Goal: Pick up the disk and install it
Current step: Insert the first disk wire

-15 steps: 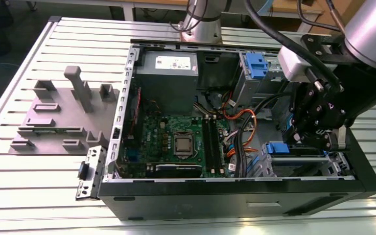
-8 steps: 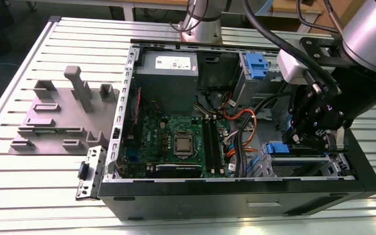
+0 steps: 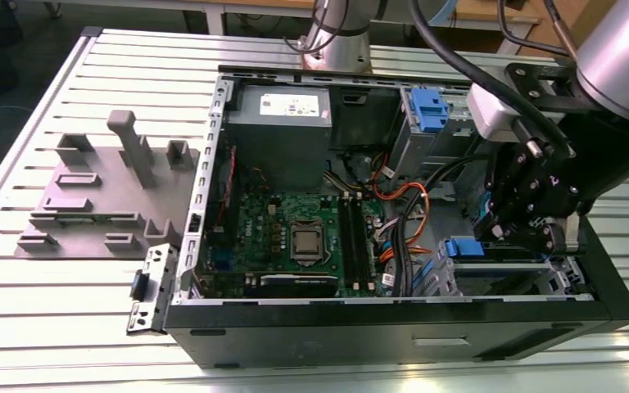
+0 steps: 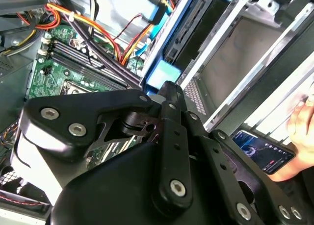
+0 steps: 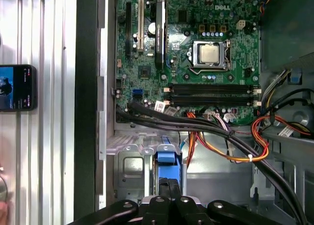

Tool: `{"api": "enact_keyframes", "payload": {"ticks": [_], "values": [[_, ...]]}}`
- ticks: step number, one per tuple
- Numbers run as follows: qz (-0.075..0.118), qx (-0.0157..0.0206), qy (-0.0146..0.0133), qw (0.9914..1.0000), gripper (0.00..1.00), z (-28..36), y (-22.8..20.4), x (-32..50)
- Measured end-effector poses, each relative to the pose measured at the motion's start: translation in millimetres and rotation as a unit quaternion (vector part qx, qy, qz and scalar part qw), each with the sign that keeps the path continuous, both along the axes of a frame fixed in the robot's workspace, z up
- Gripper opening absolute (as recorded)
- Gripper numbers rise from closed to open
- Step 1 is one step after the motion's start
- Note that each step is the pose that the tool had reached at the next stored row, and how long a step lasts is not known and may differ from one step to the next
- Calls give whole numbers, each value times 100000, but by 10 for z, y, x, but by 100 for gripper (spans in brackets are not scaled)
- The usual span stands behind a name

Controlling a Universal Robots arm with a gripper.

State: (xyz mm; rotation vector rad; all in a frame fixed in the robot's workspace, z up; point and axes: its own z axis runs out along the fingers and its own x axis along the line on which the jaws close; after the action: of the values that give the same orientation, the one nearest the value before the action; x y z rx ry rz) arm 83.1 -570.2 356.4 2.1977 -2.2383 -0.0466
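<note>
The disk sits edge-on in the drive bay at the front corner of the open computer case [image 3: 402, 315], on the exterior view's right. Its blue end tab [image 3: 462, 247] faces out toward the motherboard. In both wrist views the blue tab [image 5: 167, 157] [image 4: 161, 74] lies just ahead of my fingertips. My black gripper [image 5: 169, 186] [image 3: 539, 233] hangs over the bay with its two fingers pressed together, nothing visible between them, their tip right at the tab [image 4: 169, 90]. I cannot tell whether they touch it.
A second blue caddy [image 3: 429, 110] sits in the upper bay beside the grey power supply [image 3: 282, 115]. Orange and black cables [image 5: 216, 137] cross between motherboard [image 5: 196, 48] and bay. A grey fixture [image 3: 96, 196] lies on the slatted table. A hand [image 4: 301, 119] holds a phone [image 4: 262, 149] beside the case.
</note>
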Motion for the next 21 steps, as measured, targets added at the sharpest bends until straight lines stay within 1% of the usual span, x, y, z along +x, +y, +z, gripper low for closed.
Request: {"api": "enact_keyframes", "payload": {"ticks": [6, 9, 10, 12, 15, 17, 18, 21], "values": [[-6, -16, 1, 100000, 11, -6, 1, 260], [2, -17, 2, 100000, 11, -11, 1, 368], [1, -15, 4, 100000, 11, -12, 1, 390], [0, -13, 2, 100000, 11, -14, 1, 410], [-9, -22, 2, 100000, 11, -10, 2, 410], [-4, -24, 2, 100000, 11, 15, 2, 410], [-4, -20, 0, 100000, 11, 43, 2, 411], [-4, -26, 1, 100000, 11, 160, 2, 410]]}}
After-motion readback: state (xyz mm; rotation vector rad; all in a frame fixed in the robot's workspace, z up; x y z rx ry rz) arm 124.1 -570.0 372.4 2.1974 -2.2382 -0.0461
